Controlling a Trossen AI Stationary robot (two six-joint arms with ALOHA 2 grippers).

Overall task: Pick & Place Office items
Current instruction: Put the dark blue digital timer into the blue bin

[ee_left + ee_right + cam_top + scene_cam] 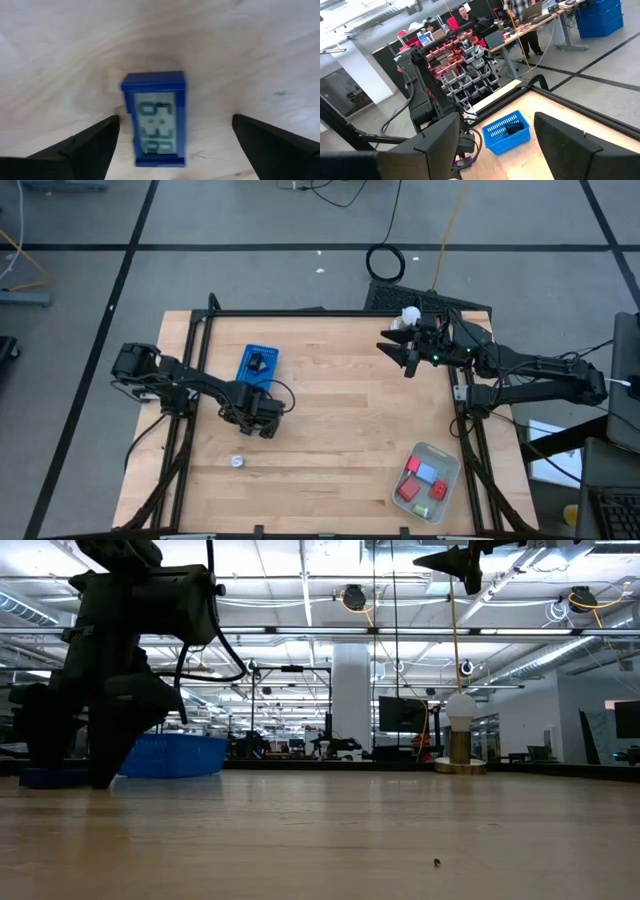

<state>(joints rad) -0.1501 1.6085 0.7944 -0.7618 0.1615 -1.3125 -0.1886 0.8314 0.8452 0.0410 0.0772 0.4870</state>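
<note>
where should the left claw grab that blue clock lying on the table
Across the two long sides of the blue rectangular digital clock, coming straight down. It lies flat, face up, on the wooden table, already between the open left claw fingers, its narrow width fitting the gap.

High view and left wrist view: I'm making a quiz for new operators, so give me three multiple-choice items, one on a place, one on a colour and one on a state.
1. Where in the high view does the clear tray lie?
A. middle
B. upper left
C. lower right

2. What colour is the case of the small clock?
A. red
B. blue
C. green

3. How does the left hand stand?
A. open, with the clock between its fingers
B. shut on the clock
C. shut on nothing

Answers:
1 C: the tray sits at the lower right of the high view.
2 B: the frame around the digits is blue.
3 A: the left wrist view shows a gap on each side of the clock.
</note>
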